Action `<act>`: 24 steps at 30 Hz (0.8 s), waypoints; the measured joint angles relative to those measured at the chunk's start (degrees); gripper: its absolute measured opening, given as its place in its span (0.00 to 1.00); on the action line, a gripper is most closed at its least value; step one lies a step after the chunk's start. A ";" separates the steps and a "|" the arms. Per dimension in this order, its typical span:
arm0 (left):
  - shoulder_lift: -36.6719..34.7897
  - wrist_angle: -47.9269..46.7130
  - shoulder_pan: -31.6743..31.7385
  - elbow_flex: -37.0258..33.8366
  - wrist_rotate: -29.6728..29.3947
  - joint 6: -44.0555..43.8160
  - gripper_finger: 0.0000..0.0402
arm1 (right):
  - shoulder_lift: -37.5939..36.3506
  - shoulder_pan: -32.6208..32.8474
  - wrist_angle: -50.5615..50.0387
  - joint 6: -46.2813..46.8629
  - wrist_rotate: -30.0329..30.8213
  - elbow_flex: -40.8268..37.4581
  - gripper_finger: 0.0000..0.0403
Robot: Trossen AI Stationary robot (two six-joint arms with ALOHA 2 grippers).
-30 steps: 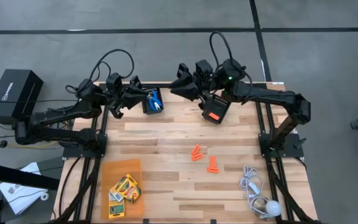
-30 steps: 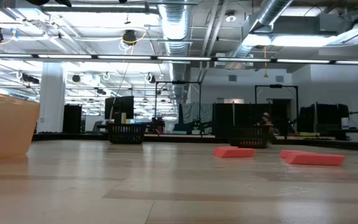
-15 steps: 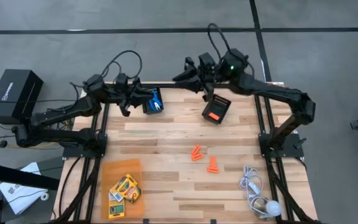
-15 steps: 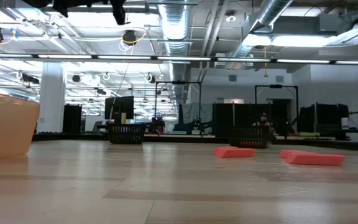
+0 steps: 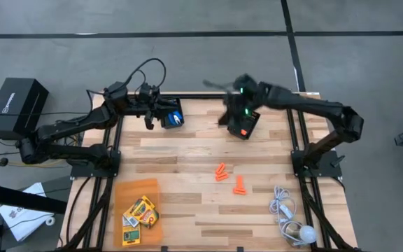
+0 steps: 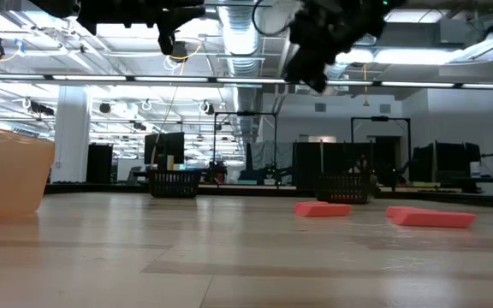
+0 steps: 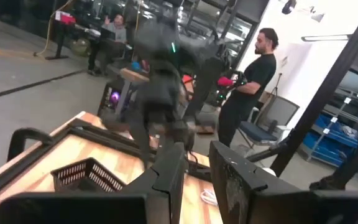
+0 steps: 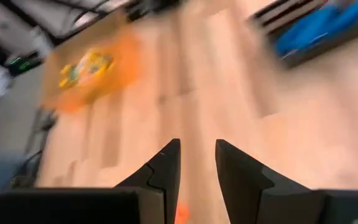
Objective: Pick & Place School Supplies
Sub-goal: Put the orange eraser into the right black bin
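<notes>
From above: crayon boxes (image 5: 140, 212) sit in the orange tray (image 5: 119, 192) at the near left corner. Orange pieces (image 5: 230, 178) lie loose mid-table, right of centre. Blue scissors (image 5: 174, 115) are in the far left mesh bin (image 5: 165, 120), and something orange sits in the right bin (image 5: 245, 124). Left claw (image 5: 161, 112) hovers at the left bin; right claw (image 5: 228, 112) over the right bin, smeared by motion.

Table-level: two orange pieces (image 6: 323, 209) lie flat, bins small at the far edge; arms are only dark shapes overhead.

Left wrist: fingers (image 7: 169, 177) a narrow gap apart, nothing between them. Right arm (image 7: 160, 74) blurred; a person (image 7: 247, 93) stands behind.

Right wrist: fingers (image 8: 166, 167) slightly apart, empty. Tray and blue bin contents are blurred.

Handling guess: the pieces are light and stubby, so pinch across the short side. The crayon boxes are thin card, crushable, and packed close, so edges are hard to reach. The scissors are stiff; take the handle.
</notes>
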 joint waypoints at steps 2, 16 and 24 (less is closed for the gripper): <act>0.17 -0.07 0.00 0.02 0.01 -0.34 0.18 | -1.41 1.46 3.52 1.71 -1.86 -5.40 0.23; 2.69 -1.36 -0.28 0.02 -0.12 -1.62 0.18 | -12.55 12.36 22.38 23.16 3.55 -32.02 0.13; 6.76 -1.54 0.59 0.02 -0.34 1.51 0.18 | -15.78 18.23 33.62 43.29 21.35 -36.68 0.02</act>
